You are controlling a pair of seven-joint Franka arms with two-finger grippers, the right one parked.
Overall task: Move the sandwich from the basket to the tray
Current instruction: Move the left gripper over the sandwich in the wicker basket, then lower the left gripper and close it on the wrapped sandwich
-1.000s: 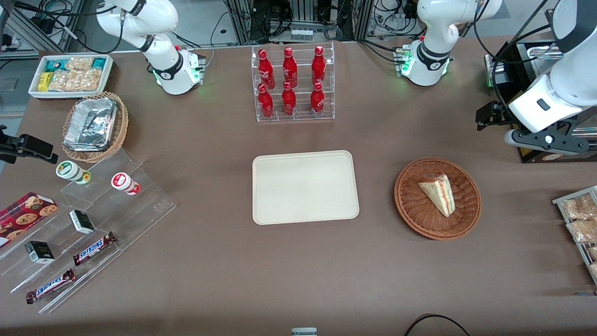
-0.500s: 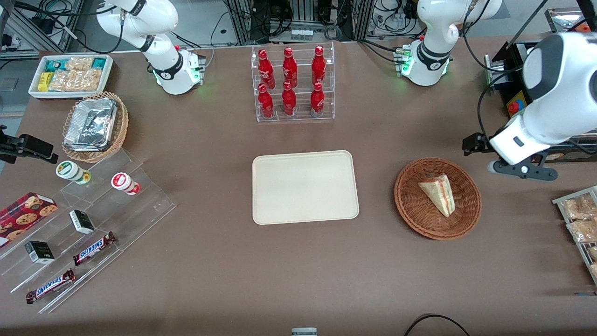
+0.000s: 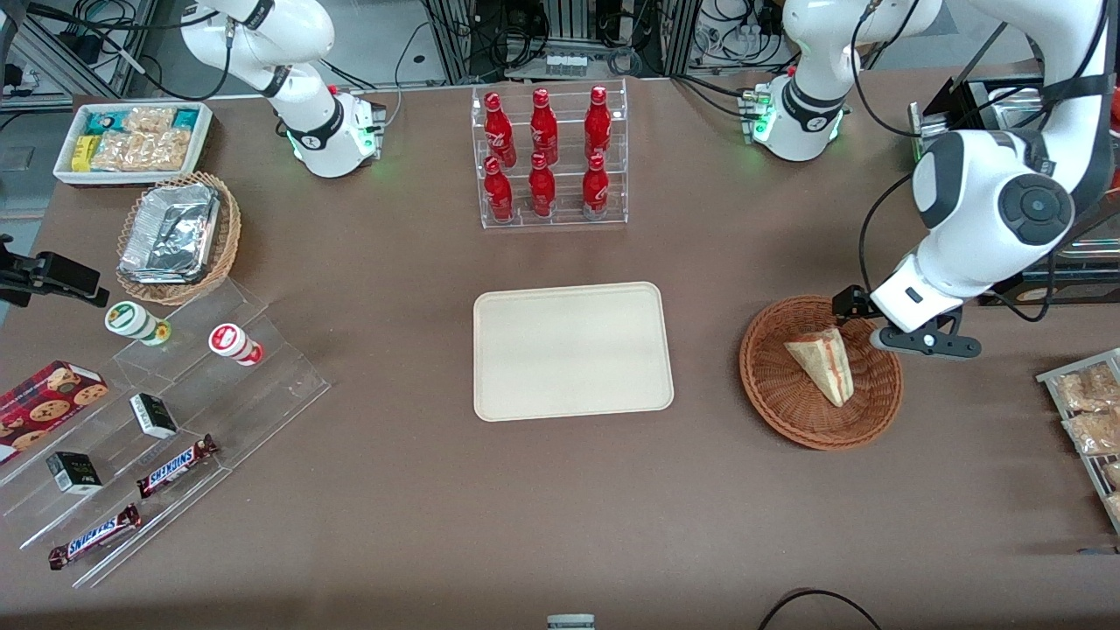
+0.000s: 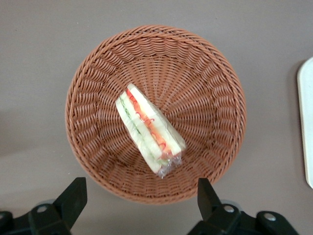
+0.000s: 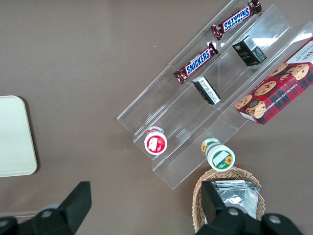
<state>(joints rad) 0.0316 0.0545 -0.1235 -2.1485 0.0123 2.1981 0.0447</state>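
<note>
Pincer (image 3: 901, 337) wide open above basket (image 3: 770, 385) upper-right rim, sandwich (image 3: 822, 366) just lower-left, long axis diagonal, tray (image 3: 573, 350) empty.

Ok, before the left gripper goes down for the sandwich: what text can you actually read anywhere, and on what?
"SNICKERS": on both candy bars on the clear stepped stand.
"CHOCOLATE CHIP": partly readable on the red cookie box.
Bottles, black cartons, round tubs: unreadable.
Sandwich, basket, tray: no text.
Gripper: open above the basket.
</note>
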